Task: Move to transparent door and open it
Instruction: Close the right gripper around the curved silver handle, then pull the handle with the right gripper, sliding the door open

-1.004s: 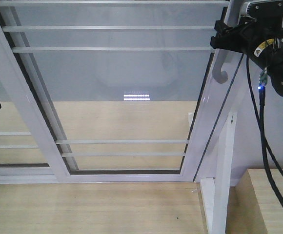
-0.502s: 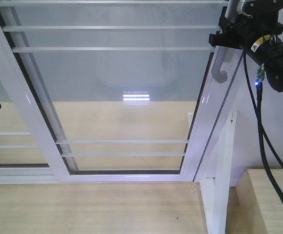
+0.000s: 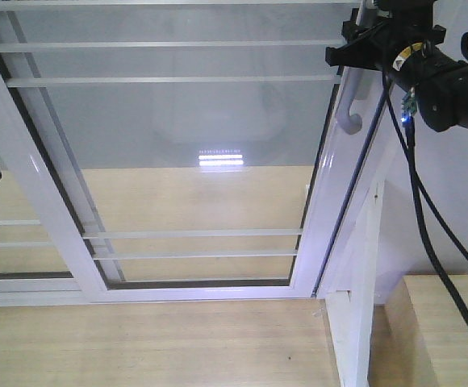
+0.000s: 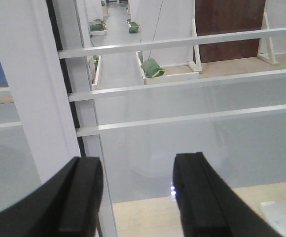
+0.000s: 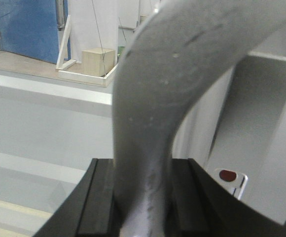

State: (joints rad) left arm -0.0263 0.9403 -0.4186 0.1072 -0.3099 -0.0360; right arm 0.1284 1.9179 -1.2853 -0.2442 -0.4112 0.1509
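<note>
The transparent door point(image 3: 321, 216) is a glass panel in a white frame with thin horizontal bars, filling most of the front view. Its curved grey handle point(image 3: 349, 115) hangs on the right stile. My right gripper point(image 3: 352, 52) is shut on the upper part of that handle. In the right wrist view the handle point(image 5: 155, 94) fills the gap between both black fingers point(image 5: 101, 197) of the right gripper point(image 5: 143, 200). My left gripper point(image 4: 138, 192) is open with nothing between its fingers, facing barred glass point(image 4: 192, 143) beside a white stile point(image 4: 29, 98).
A fixed white frame post point(image 3: 355, 322) stands right of the door, with a light wooden box point(image 3: 444, 330) beside it. A second barred glass panel point(image 3: 16, 234) overlaps on the left. Pale wood floor point(image 3: 137, 347) lies in front. A black cable point(image 3: 428, 234) hangs from the right arm.
The right gripper has moved left with the handle in it. The door has slid left with it, and the gap at the frame post has widened.
</note>
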